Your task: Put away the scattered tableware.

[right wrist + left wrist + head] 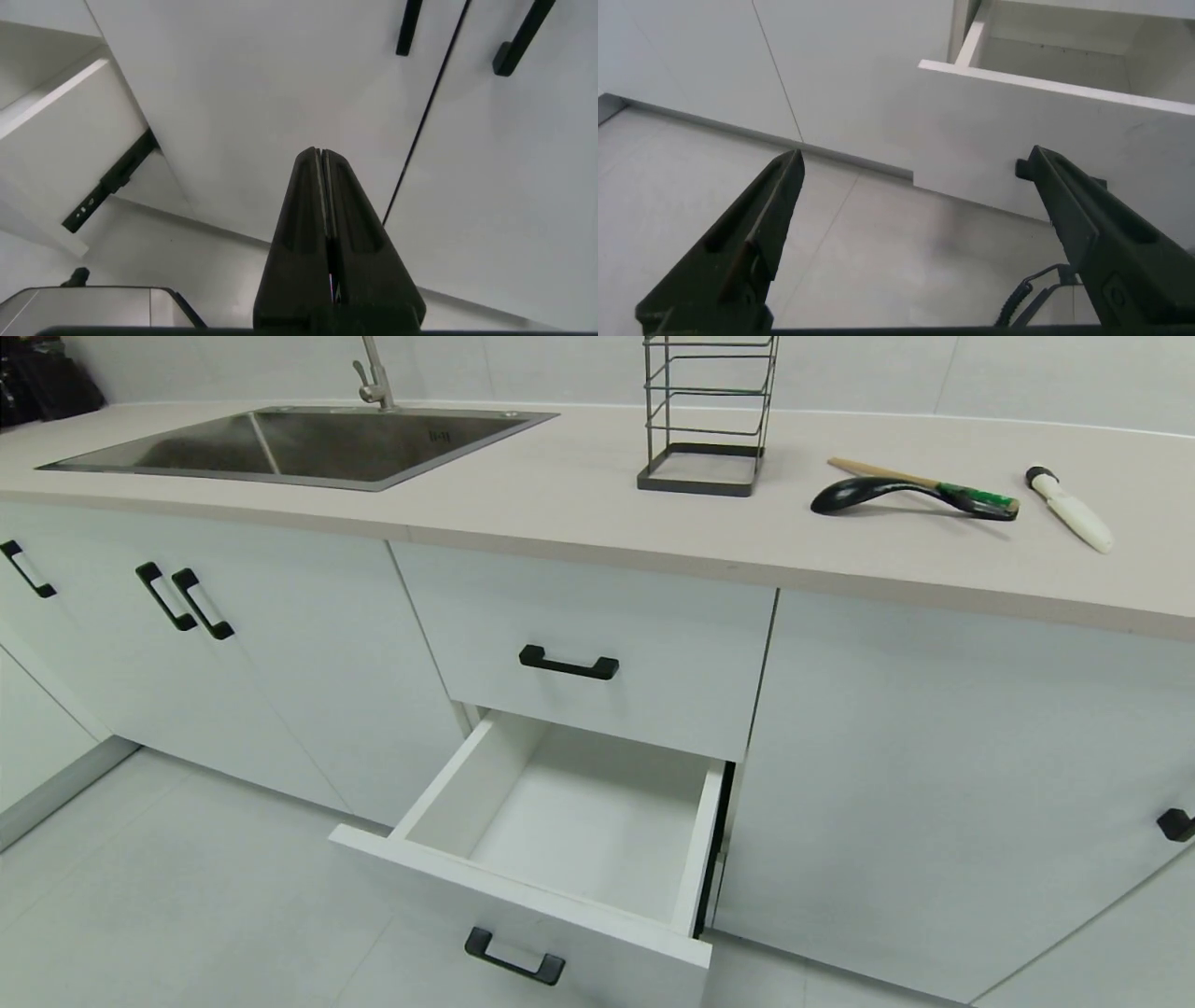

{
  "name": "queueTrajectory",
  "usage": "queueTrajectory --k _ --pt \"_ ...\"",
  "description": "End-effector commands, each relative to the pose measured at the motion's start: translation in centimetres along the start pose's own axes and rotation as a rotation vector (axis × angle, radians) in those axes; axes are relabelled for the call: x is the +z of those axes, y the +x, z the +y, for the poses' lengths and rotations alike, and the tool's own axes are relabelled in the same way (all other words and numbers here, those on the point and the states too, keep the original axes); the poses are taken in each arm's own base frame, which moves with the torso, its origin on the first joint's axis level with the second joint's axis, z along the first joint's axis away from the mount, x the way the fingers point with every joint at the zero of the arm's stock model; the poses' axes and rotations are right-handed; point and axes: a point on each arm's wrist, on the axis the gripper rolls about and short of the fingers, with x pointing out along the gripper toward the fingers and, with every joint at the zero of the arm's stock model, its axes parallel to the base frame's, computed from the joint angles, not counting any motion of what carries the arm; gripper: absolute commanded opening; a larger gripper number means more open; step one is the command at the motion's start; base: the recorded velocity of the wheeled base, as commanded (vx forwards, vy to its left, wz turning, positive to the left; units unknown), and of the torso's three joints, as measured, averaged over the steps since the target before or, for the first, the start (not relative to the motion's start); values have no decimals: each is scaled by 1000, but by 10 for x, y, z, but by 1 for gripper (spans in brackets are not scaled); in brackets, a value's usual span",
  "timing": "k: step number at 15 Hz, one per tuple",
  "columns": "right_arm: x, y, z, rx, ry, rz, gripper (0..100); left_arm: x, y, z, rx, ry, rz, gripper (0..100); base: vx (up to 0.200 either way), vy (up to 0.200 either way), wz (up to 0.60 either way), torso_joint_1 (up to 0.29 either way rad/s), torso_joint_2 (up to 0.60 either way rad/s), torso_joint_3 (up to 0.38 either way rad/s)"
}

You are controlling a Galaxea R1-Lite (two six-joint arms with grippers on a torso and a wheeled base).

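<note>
Right of the rack (705,425), on the surface (523,513), lies the spoon (873,493). Its bowl end is toward the rack and its handle points away, so its long axis runs along the surface's length. A stick (882,472) with a green end lies just behind the spoon and meets the handle at the end farthest from the rack. Farther from the rack on the same side, and apart from both, a white tool (1074,511) lies at a slant.

Below the rack, the drawer (453,784) stands pulled out of the cabinet front. The left gripper (915,161) hangs low by the drawer's front panel, its fingers (757,233) released and spread wide. The right gripper (322,161) faces a cabinet door beside the drawer, its fingers clenched together on nothing.

All the tableware lies above both grippers and on the rack's right. The right arm therefore looks the nearer one. It would likely have to open its fingers and close across the spoon's handle, square to that long axis.
</note>
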Motion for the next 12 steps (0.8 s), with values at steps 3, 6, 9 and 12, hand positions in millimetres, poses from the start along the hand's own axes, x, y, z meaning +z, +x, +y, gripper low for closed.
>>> queueTrajectory --k 3,6,9,12 --pt "0 0 0 0 0 1 0 0 0 0 0 -11 1 100 0 0 0 0 0 0" --pt "0 0 0 0 0 1 0 0 0 0 0 -30 1 100 0 0 0 0 0 0" --pt "0 0 0 0 -2 1 0 0 0 0 0 -31 1 100 67 0 0 2 -1 -1" --pt "0 0 0 1 -3 1 0 0 0 0 0 -30 1 100 133 0 0 2 0 3"
